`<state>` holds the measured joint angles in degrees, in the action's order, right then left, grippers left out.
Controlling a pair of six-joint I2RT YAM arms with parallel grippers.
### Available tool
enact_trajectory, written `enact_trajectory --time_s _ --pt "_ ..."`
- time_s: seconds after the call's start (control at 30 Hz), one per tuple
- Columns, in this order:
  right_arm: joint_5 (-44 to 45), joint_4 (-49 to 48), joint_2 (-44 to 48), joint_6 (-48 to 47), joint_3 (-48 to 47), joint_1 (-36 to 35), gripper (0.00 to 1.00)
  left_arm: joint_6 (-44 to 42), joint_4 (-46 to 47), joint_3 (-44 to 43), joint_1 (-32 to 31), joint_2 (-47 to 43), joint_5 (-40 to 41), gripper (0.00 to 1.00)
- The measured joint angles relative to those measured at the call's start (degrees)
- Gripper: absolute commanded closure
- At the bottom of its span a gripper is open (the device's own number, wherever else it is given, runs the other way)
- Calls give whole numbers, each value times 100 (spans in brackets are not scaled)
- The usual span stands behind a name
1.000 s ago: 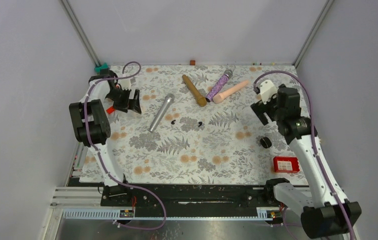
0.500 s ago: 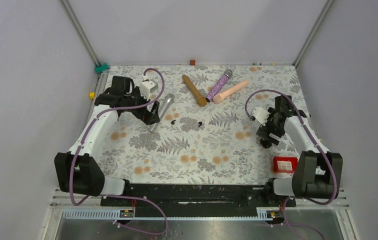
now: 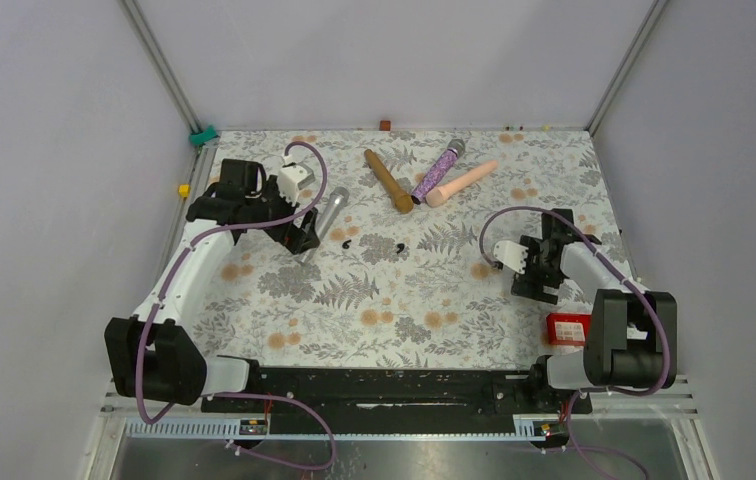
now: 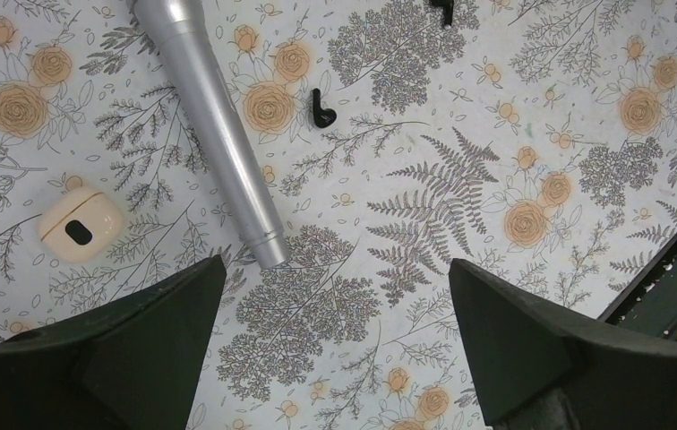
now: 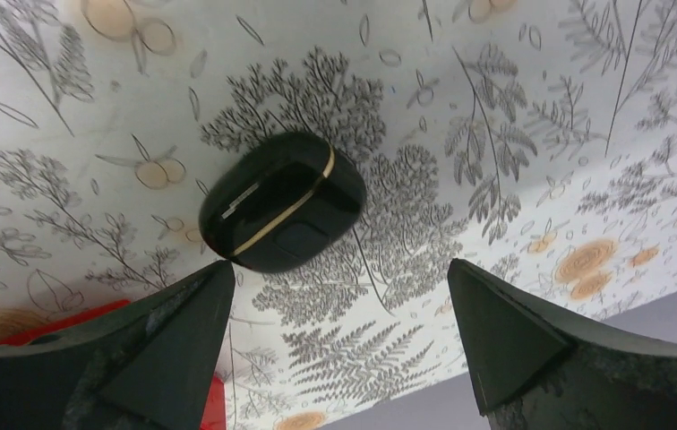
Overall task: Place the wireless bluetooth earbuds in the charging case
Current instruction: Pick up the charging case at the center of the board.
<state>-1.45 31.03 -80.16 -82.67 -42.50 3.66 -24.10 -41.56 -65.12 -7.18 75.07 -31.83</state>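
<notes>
Two tiny black earbuds (image 3: 346, 242) (image 3: 399, 247) lie apart on the floral cloth near the table's middle. One earbud (image 4: 321, 109) shows in the left wrist view, the other (image 4: 442, 9) is cut by the top edge. My left gripper (image 4: 337, 269) (image 3: 299, 228) hangs open over the cloth just below the silver microphone's end. The black charging case (image 5: 281, 202), lid shut with a gold seam, lies just ahead of my open right gripper (image 5: 339, 269) (image 3: 536, 285), close to its left fingertip. From above the arm hides the case.
A silver microphone (image 3: 322, 225) lies left of the earbuds. Brown (image 3: 387, 180), purple (image 3: 437, 170) and pink (image 3: 461, 183) microphones lie at the back. A small cream rounded case (image 4: 80, 224) sits left of the silver one. A red box (image 3: 569, 328) lies near the right arm.
The left arm rose and moved toward the silver microphone. The right arm came down and forward over the black case, which the top view now hides.
</notes>
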Motion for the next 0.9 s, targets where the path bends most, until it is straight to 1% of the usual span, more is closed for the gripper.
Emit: enact_trajectory --time_s 0.1,0.23,0.4,0.5,0.57,0.7,0.8,0.9 --pt "-173 -146 59 -44 114 -101 5 9 13 2 0 0 -31 2" --pt "-321 -791 181 66 358 -407 10 15 15 2 0 0 -57 1" --pt "-256 -1897 195 343 632 -761 11 20 17 4 0 0 -98 1" --pt "-243 -2260 195 649 608 -820 10 20 20 4 0 0 -111 1" --pt "-251 -2247 195 1001 446 -824 9 20 22 4 0 0 -122 1" --pt "-398 -1849 212 1598 -234 -809 8 20 63 13 0 0 -146 1" --pt "-413 -1665 260 1834 -619 -796 9 20 81 15 0 0 -170 1" --pt "-129 -1652 170 1930 -815 -752 10 20 96 17 0 0 -205 2"
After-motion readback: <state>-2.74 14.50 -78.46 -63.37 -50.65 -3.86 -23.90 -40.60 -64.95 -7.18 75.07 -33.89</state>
